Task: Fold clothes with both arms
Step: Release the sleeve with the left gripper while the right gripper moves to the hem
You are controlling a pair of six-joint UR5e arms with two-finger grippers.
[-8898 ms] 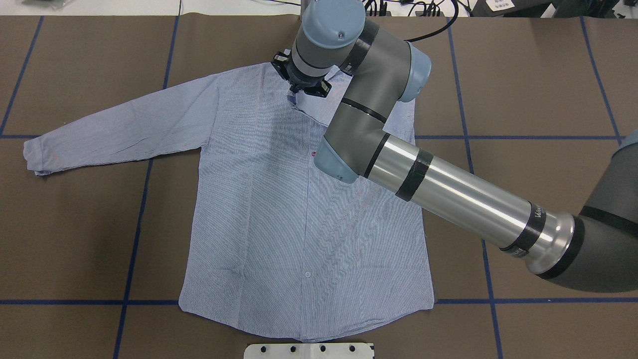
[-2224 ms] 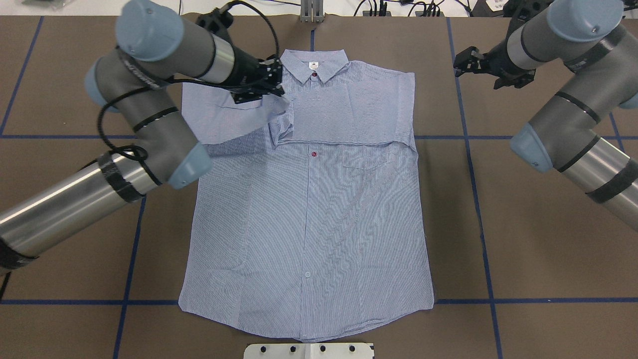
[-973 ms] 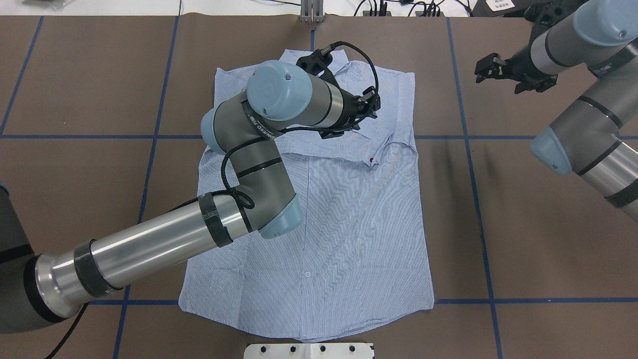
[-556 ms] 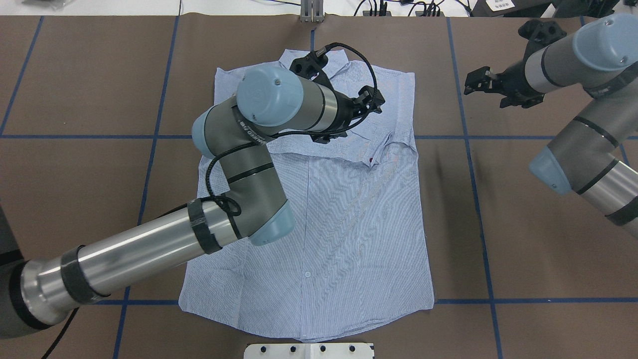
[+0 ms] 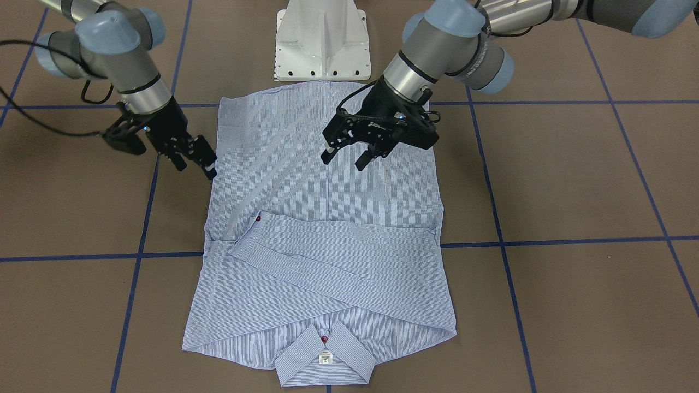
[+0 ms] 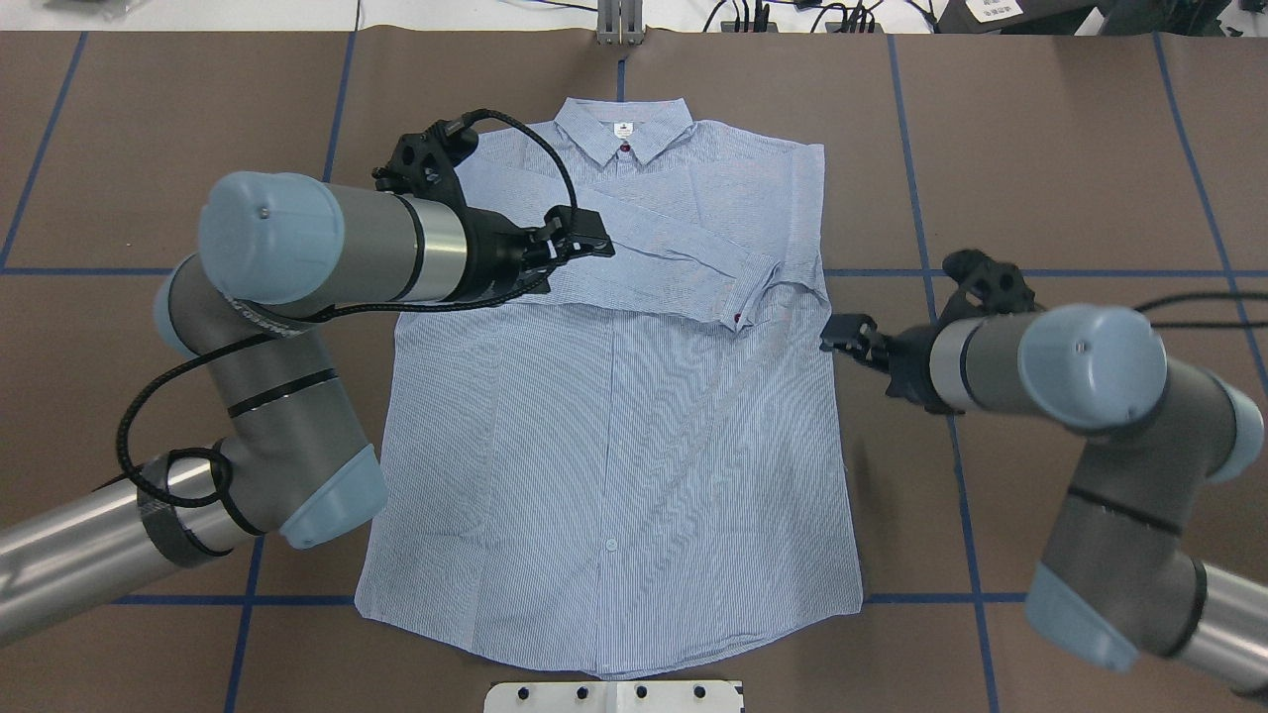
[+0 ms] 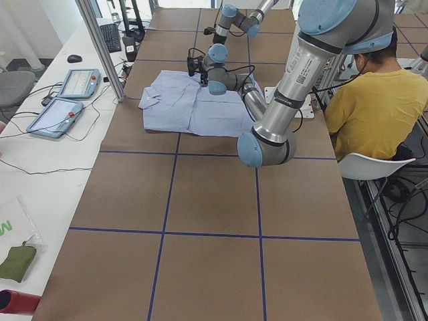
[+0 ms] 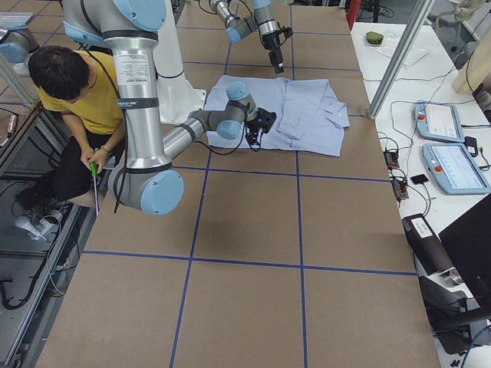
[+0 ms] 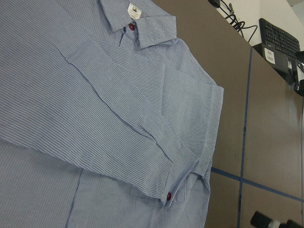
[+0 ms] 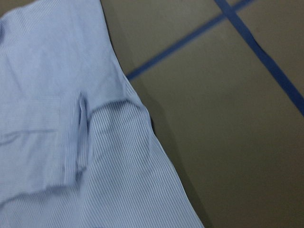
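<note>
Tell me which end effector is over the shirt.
The left end effector, poised above the shirt; the right end effector sits beside its side edge, over the table.

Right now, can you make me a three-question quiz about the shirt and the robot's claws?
1. Where is the right claw?
A. Beside the shirt's side edge, over the table
B. On top of the folded sleeves
C. Below the hem

2. What colour is the collar button?
A. Green
B. Dark red
C. Yellow

3. What is the left claw doing?
A. Squeezing a sleeve
B. Squeezing the collar
C. Open, holding nothing

Answers:
1 A: it sits right at the shirt's side edge, above the brown table.
2 B: the little button just above the white label is dark red.
3 C: it gapes wide above the shirt with no cloth in it.
</note>
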